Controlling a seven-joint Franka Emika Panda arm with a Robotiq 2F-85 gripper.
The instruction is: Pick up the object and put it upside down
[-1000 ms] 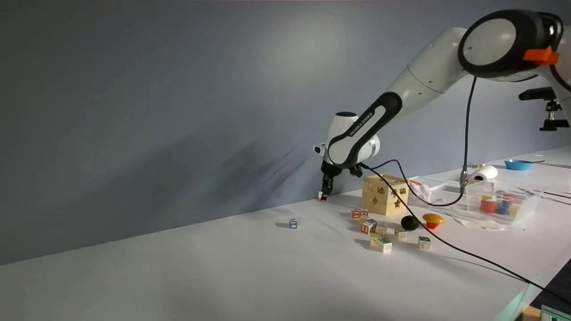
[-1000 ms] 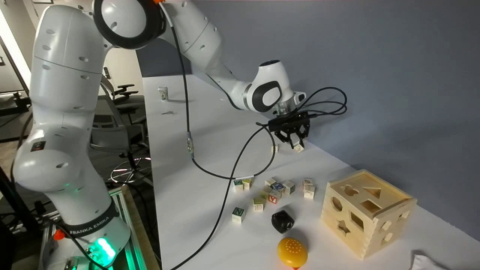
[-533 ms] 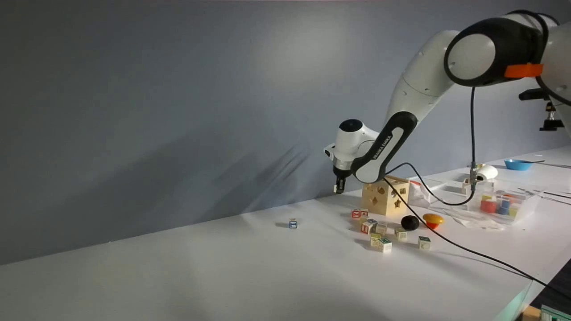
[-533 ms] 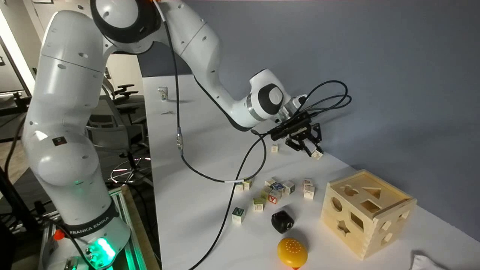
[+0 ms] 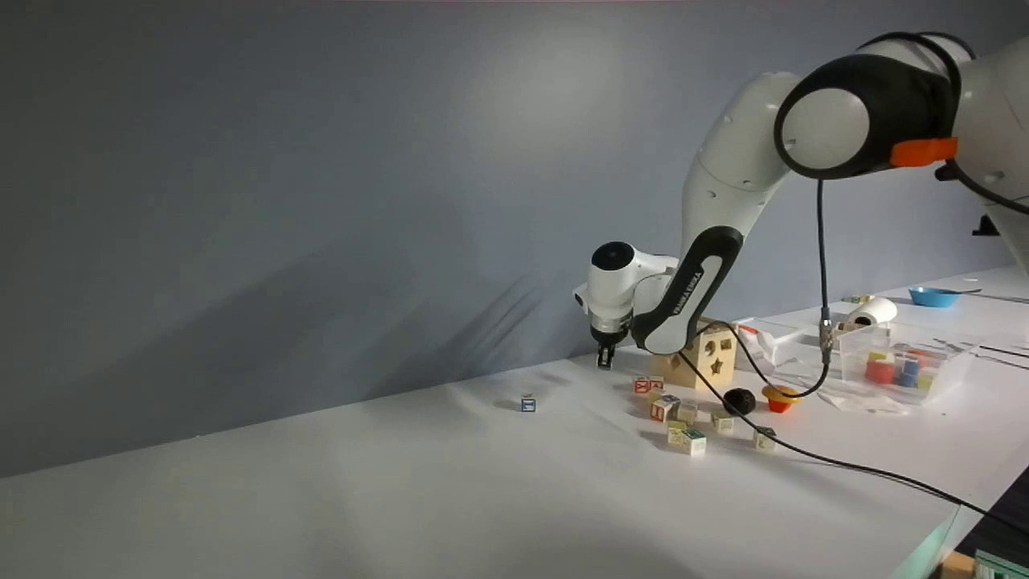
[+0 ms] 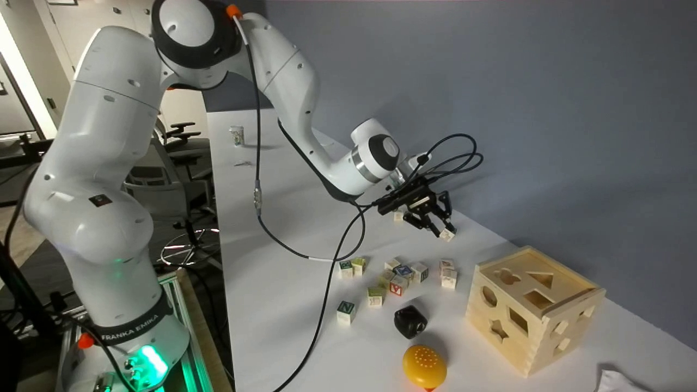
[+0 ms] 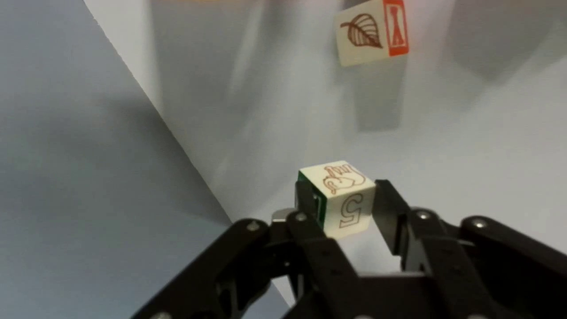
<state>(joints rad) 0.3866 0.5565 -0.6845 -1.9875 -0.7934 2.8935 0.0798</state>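
Wrist view: two dark fingers (image 7: 392,208) grip a cream cube (image 7: 340,200) near their tips, parted only as far as the cube itself keeps them. This cube, the object of the task, is seen tilted; a brown line drawing marks one face, an outlined figure like a 5 the next, and dark green shows at the flank beside one finger. It is held clear of the worktop (image 7: 469,186). Farther out in the same view, a second cube (image 7: 371,33) bears a leaf, with a red frame on its adjoining side.

In both exterior views, the white arm (image 5: 731,153) slopes down to the fingers. A lone cube (image 5: 528,404) with a blue-framed face rests apart, and lettered cubes (image 6: 398,285) lie in a loose cluster. Farther from the fingers, in an exterior view, stand a wooden box (image 6: 536,326) with cut-out shapes, a star and a round opening among them, near the grey wall (image 6: 626,163), a faceted black piece (image 6: 410,322) and a yellow dome (image 6: 425,366) dotted with pale specks.

Farther still, in an exterior view, a clear bin (image 5: 953,378) holds coloured blocks (image 5: 879,371); a white roll (image 5: 875,311) lies beyond it, and a blue bowl (image 5: 932,299) stands farthest along.
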